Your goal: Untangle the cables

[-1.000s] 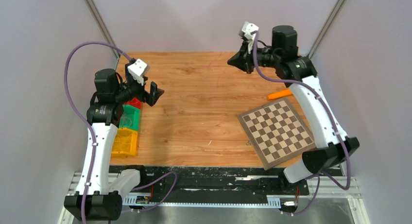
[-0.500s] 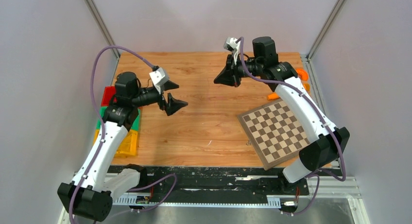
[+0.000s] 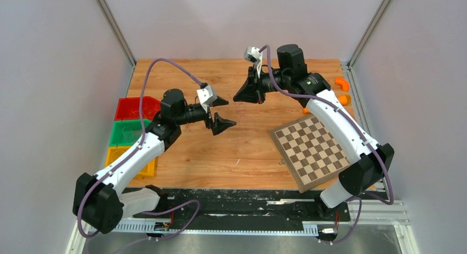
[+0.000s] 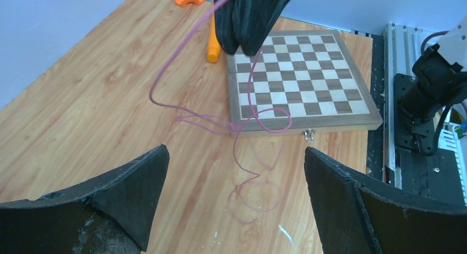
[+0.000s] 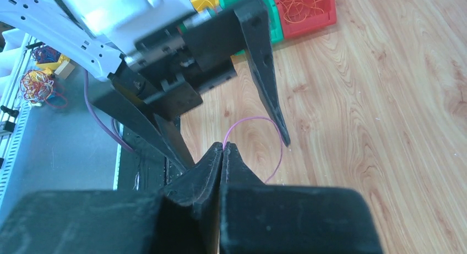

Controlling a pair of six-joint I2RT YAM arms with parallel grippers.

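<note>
Having been swung from the bins (image 3: 122, 106) at 9 o'clock to the centre of the table (image 3: 193, 149), the left arm (image 3: 137, 155) is met by the right arm (image 3: 336, 122) from 1 o'clock, the left gripper (image 3: 230, 112) is spread wide, and the thin pink cable (image 5: 253, 118), dangling between them, is pinched in the closed right gripper (image 3: 237, 97), so a second grasp is judged near.
</note>
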